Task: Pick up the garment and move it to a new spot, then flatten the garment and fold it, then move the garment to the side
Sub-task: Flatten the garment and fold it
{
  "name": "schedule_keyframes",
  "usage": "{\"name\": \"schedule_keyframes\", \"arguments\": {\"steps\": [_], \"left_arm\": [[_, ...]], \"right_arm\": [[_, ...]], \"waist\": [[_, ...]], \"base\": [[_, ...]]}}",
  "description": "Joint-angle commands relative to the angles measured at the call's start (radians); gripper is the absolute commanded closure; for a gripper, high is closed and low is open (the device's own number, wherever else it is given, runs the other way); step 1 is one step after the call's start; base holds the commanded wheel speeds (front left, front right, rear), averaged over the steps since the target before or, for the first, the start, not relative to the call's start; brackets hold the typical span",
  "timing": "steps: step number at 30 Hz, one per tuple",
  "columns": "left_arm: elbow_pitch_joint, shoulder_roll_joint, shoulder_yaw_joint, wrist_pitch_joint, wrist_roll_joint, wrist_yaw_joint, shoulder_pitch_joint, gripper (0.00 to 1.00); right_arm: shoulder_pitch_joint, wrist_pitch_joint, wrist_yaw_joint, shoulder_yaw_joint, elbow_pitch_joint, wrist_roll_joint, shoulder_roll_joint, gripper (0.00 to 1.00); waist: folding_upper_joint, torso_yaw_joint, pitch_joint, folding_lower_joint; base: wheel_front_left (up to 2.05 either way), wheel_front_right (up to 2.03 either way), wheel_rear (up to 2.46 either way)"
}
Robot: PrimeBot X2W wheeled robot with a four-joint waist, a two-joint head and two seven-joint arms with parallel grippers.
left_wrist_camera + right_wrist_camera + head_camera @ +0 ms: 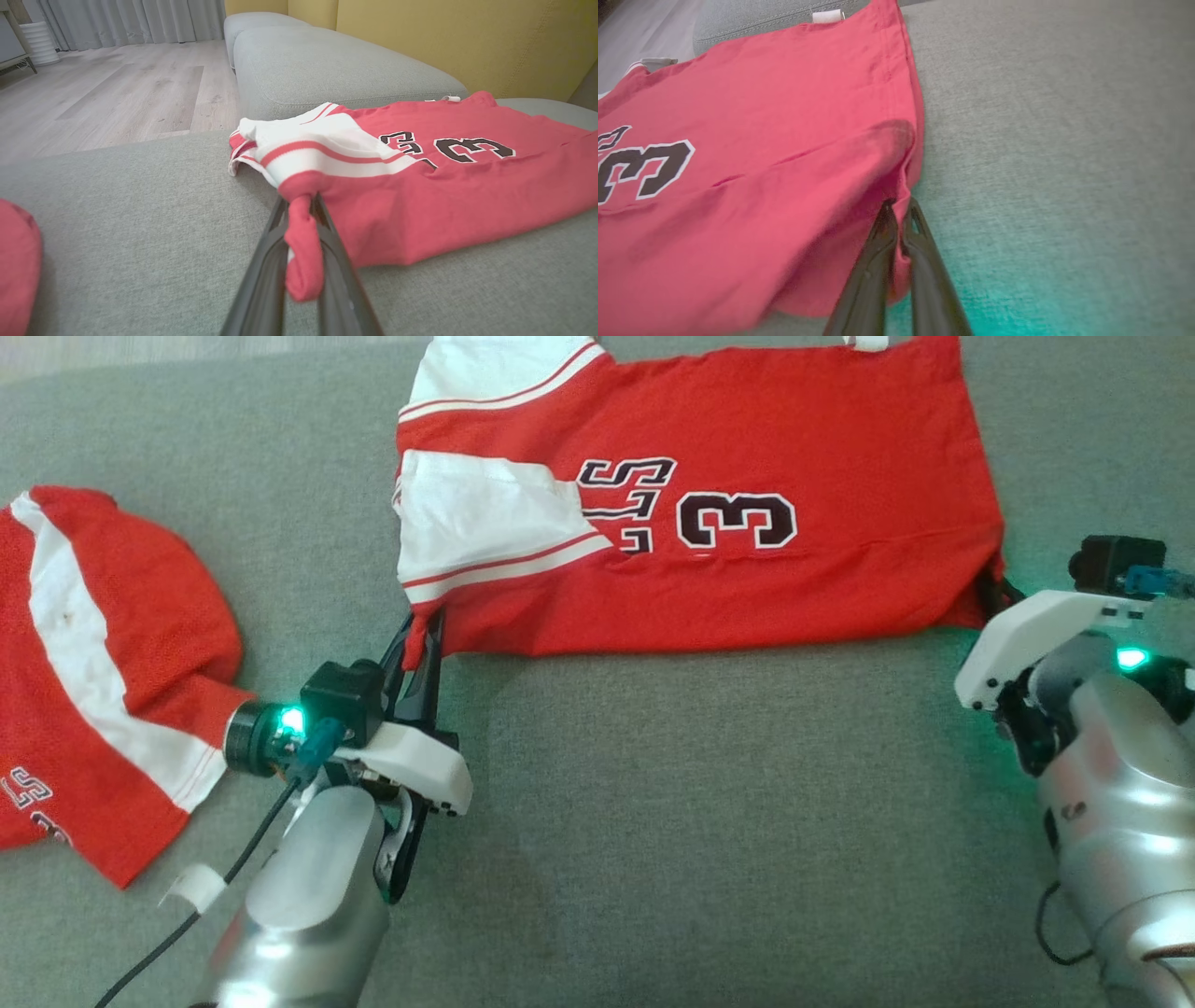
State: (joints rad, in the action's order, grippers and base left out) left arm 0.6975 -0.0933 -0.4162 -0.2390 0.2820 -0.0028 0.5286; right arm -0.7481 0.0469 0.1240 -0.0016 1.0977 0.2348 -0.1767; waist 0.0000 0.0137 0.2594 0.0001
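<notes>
The garment (747,579) is a red jersey with white sleeve panels and a dark number 3, spread across the grey cushion at the top middle. My left gripper (422,633) is shut on its near left corner, and a fold of red cloth (301,252) hangs between the fingers. My right gripper (900,210) is shut on the near right corner of the garment (784,186), which bunches up over the fingers. In the head view the right fingertips are hidden in the red cloth.
A second red and white jersey (103,681) lies crumpled at the left edge of the cushion. A yellow backrest (444,42) rises behind the seat, and wooden floor (107,88) lies beyond the cushion's far left end. Bare grey cushion (700,831) stretches between the arms.
</notes>
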Motion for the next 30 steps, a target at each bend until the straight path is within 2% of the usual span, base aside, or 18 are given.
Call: {"name": "schedule_keyframes", "arguments": {"steps": [1,11,20,26,30], "left_arm": [[-0.022,-0.025,0.031,-0.004,0.006,0.006,0.031,1.0],[-0.002,-0.048,0.032,-0.003,0.025,0.004,-0.013,1.0],[-0.018,-0.066,0.016,0.023,0.046,-0.009,-0.117,1.0],[-0.095,-0.089,-0.009,0.072,0.056,-0.014,-0.229,1.0],[-0.169,-0.099,-0.021,0.105,0.06,0.001,-0.298,1.0]], "right_arm": [[-0.017,-0.011,0.007,0.025,-0.017,-0.001,-0.019,1.0],[0.023,0.024,0.007,0.109,-0.038,0.088,-0.094,1.0],[0.146,0.075,0.007,0.156,-0.091,0.17,-0.11,1.0],[0.267,0.112,0.007,0.175,-0.18,0.212,-0.131,1.0],[0.346,0.136,0.007,0.164,-0.258,0.228,-0.146,1.0]], "waist": [[0.0,-0.007,-0.012,-0.0001],[0.0,-0.028,-0.112,-0.0001],[0.0,-0.034,-0.23,-0.0001],[0.0,-0.048,-0.285,-0.0001],[0.0,-0.061,-0.295,-0.0001]], "base": [[0.0,0.0,0.0],[0.0,0.0,0.0],[0.0,0.0,0.0],[0.0,0.0,0.0],[0.0,0.0,0.0]]}}
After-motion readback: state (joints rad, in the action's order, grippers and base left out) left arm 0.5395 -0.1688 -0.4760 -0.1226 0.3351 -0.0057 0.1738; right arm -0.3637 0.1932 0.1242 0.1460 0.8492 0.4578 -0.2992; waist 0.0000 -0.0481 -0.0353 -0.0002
